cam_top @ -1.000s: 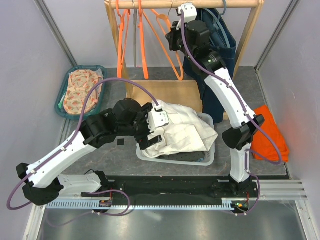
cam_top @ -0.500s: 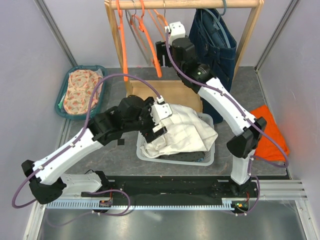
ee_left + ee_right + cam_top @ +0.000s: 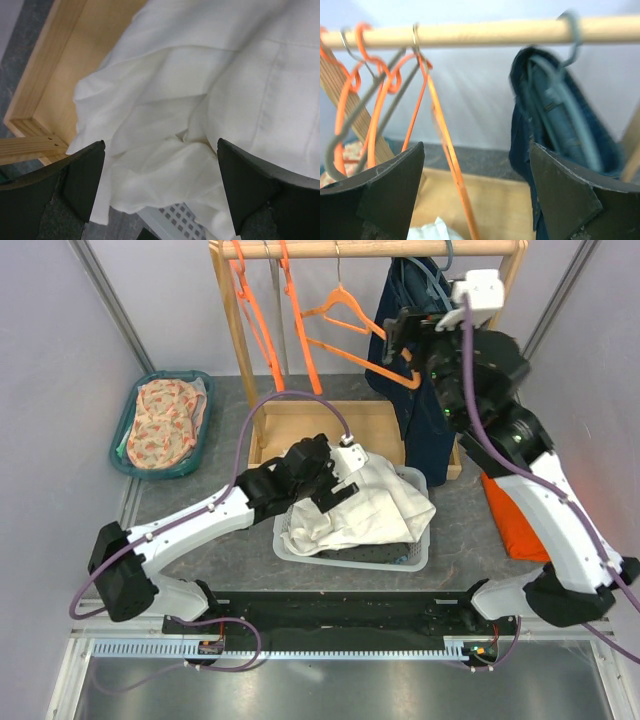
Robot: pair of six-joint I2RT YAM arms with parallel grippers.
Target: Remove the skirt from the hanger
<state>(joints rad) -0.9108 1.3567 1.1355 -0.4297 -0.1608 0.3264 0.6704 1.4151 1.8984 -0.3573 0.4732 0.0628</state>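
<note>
A white skirt point(image 3: 372, 502) lies heaped over a white mesh basket point(image 3: 350, 558); it also fills the left wrist view point(image 3: 200, 100). My left gripper point(image 3: 343, 483) point(image 3: 160, 185) hovers just above the skirt, open and empty. A bare orange hanger point(image 3: 345, 312) point(image 3: 445, 145) hangs tilted from the wooden rail point(image 3: 485, 32). My right gripper point(image 3: 398, 340) point(image 3: 477, 190) is open just right of that hanger, facing it without touching. A dark blue garment point(image 3: 430, 390) point(image 3: 560, 135) stays on a grey-blue hanger to the right.
More orange hangers point(image 3: 250, 320) hang at the rail's left end. The rack's wooden base tray point(image 3: 320, 425) point(image 3: 55, 90) lies behind the basket. A teal basket of patterned cloth point(image 3: 165, 420) stands at left, and an orange cloth point(image 3: 520, 510) lies at right.
My right gripper opened, let go of the orange hanger and drew back to the right; the hanger now swings on the rail. My left arm shifted right over the skirt, still open.
</note>
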